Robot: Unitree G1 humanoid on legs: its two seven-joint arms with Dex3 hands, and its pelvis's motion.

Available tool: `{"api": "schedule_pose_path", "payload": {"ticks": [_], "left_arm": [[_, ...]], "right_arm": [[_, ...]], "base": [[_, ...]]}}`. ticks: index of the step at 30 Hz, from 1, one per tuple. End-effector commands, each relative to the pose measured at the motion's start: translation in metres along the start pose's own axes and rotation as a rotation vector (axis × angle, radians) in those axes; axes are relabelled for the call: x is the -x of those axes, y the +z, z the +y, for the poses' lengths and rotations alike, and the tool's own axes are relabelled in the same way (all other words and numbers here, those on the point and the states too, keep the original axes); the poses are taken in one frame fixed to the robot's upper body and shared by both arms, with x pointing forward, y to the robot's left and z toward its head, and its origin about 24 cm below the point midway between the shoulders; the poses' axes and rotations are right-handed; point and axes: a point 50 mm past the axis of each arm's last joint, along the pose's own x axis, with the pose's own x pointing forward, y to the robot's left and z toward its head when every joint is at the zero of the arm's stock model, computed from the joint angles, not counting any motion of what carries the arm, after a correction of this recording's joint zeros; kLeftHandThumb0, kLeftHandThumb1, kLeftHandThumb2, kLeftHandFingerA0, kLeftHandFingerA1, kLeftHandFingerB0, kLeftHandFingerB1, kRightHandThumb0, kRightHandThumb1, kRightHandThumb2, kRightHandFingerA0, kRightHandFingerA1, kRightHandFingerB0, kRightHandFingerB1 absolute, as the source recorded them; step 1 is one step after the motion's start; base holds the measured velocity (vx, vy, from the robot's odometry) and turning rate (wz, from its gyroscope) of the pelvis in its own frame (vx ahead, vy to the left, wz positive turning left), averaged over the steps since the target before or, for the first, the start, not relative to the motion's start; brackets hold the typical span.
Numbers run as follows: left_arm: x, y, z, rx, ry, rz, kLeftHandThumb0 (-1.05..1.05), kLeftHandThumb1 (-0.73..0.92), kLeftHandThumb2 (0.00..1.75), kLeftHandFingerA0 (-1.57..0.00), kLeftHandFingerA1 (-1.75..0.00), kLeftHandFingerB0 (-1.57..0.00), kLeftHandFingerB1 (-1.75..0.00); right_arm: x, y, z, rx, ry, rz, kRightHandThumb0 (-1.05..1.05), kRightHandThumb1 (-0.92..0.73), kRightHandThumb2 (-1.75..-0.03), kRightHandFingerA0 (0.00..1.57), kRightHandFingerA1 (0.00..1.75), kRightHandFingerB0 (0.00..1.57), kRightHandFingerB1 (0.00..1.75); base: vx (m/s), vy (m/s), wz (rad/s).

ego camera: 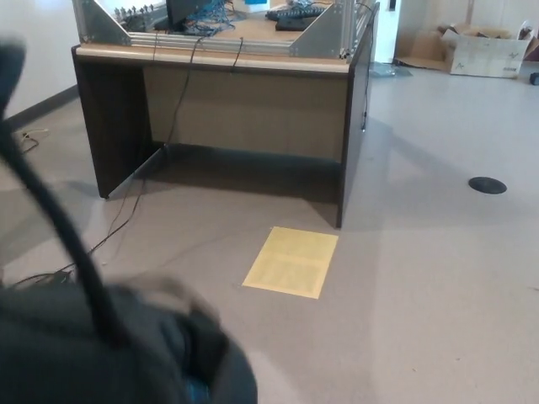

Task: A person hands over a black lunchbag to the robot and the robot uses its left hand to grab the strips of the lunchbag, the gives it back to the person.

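low in the left corner of the head view sits the blurred black lunchbag (pixel 109 353), one strap (pixel 63 231) rising from it to a dark blur at the upper left edge; whether that blur is the left hand, and how its fingers stand, i cannot tell. beyond lie a yellow sheet (pixel 292 262) on the floor and a desk (pixel 244 101).

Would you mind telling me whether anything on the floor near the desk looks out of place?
A flat yellow paper sheet lies alone on the grey floor by the dark wooden desk, slightly askew to it. The blurred black fabric lunchbag fills the lower left.
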Motion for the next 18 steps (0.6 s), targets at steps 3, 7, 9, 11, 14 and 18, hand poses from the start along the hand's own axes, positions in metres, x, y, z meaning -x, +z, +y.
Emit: {"api": "schedule_pose_path", "payload": {"ticks": [3, 7, 9, 11, 14, 18], "left_arm": [[0.112, -0.013, 0.015, 0.033, -0.161, 0.248, -0.04, 0.59, 0.55, -0.91, -1.75, -0.71, -1.72], [0.157, -0.015, 0.012, 0.063, -0.239, 0.376, 0.04, 0.6, 0.54, -0.88, -1.75, -0.69, -1.71], [0.178, -0.014, 0.01, 0.075, -0.277, 0.429, 0.15, 0.45, 0.6, -1.18, -1.65, -1.01, -1.47], [0.2, -0.011, 0.008, 0.081, -0.321, 0.49, 0.01, 0.6, 0.54, -0.85, -1.75, -0.66, -1.72], [0.22, -0.006, 0.005, 0.098, -0.364, 0.518, 0.01, 0.6, 0.55, -0.84, -1.75, -0.64, -1.71], [0.254, 0.0, 0.003, 0.059, -0.468, 0.533, 0.04, 0.58, 0.54, -0.82, -1.75, -0.64, -1.72]], "right_arm": [[0.004, -0.005, -0.01, 0.015, -0.04, 0.009, -0.55, -0.58, -0.98, 0.58, 0.64, 0.43, 0.55], [0.004, -0.004, -0.008, 0.011, -0.041, 0.006, -0.57, -0.59, -0.98, 0.58, 0.63, 0.42, 0.54], [0.004, -0.004, -0.008, 0.01, -0.044, 0.001, -0.59, -0.71, -0.62, 0.62, 0.47, 0.54, 0.44], [0.003, -0.003, -0.008, 0.01, -0.04, 0.002, -0.57, -0.59, -0.99, 0.58, 0.64, 0.43, 0.55], [0.0, -0.001, -0.008, 0.019, -0.041, 0.003, -0.6, -0.71, -0.62, 0.6, 0.47, 0.54, 0.43], [0.003, -0.003, -0.003, 0.001, -0.036, 0.001, -0.56, -0.59, -0.98, 0.59, 0.64, 0.43, 0.55]], "base": [[0.0, 0.0, 0.0], [0.0, 0.0, 0.0], [0.0, 0.0, 0.0], [0.0, 0.0, 0.0], [0.0, 0.0, 0.0], [0.0, 0.0, 0.0]]}}
